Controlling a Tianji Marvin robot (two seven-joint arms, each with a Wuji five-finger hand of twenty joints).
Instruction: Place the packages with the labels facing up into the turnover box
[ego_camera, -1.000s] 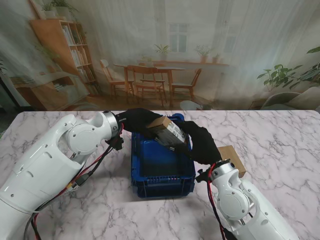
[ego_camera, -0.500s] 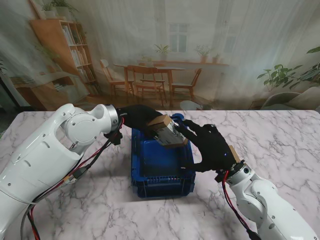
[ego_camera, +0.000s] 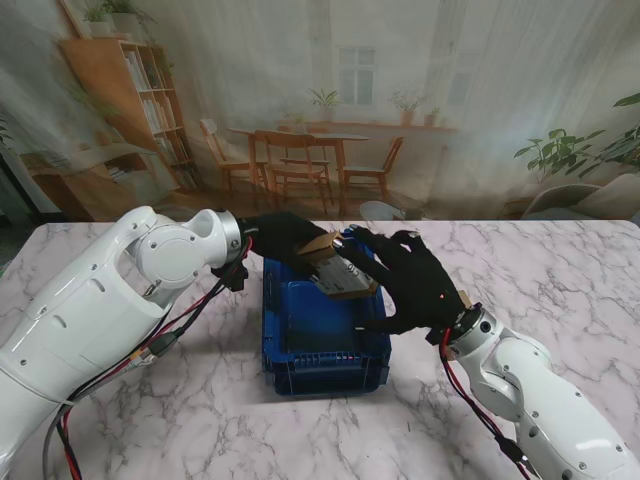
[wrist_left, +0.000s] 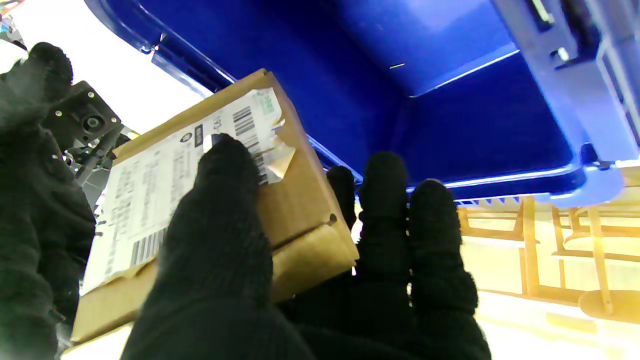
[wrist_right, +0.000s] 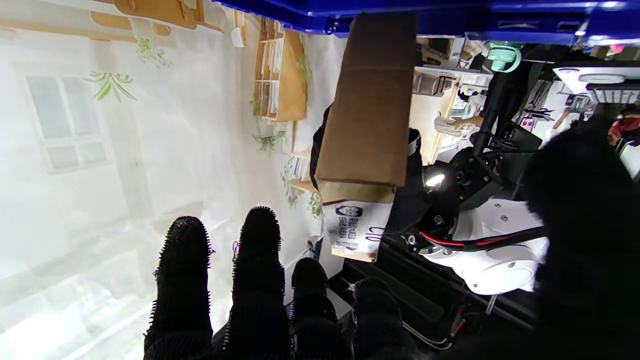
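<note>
Our left hand (ego_camera: 283, 238) is closed on the box (ego_camera: 336, 266), thumb pressed on its white label, fingers underneath. It hangs tilted over the far end of the blue bin (ego_camera: 322, 338), in the middle of the stand picture. Our right hand (ego_camera: 413, 282) holds nothing, its fingers spread, just beside the box. To do this well, we should level the box, keep the label up, lower it to the bin floor, then let go gently.
</note>
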